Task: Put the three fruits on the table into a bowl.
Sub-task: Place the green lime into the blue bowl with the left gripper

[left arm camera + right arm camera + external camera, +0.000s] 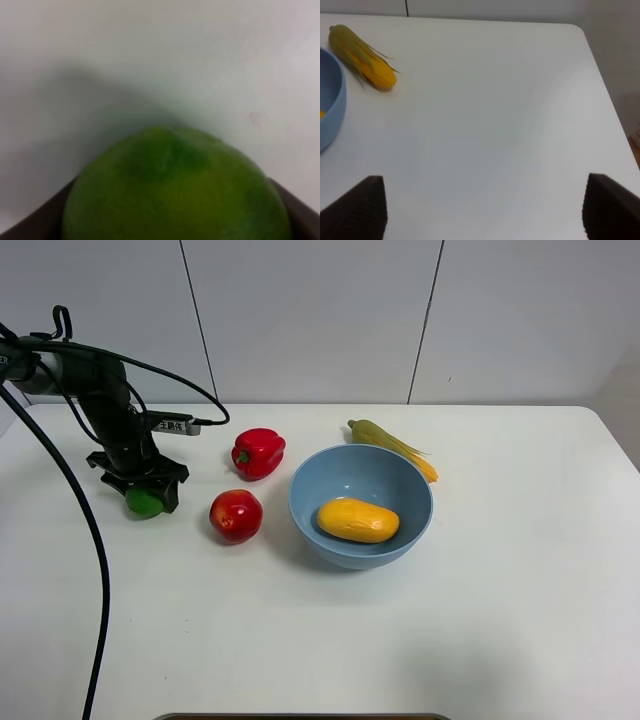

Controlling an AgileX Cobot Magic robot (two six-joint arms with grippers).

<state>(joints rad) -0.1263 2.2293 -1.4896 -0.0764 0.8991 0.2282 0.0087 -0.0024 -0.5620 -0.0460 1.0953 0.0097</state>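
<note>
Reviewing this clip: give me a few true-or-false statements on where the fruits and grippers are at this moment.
1. The mango lies inside the bowl. True.
2. The apple is in the bowl too. False: it rests on the table, left of the bowl in the high view.
3. The left gripper has the lime between its fingers. True.
4. The right gripper holds the corn cob. False: it is open and empty; the corn cob lies on the table, apart from it.
</note>
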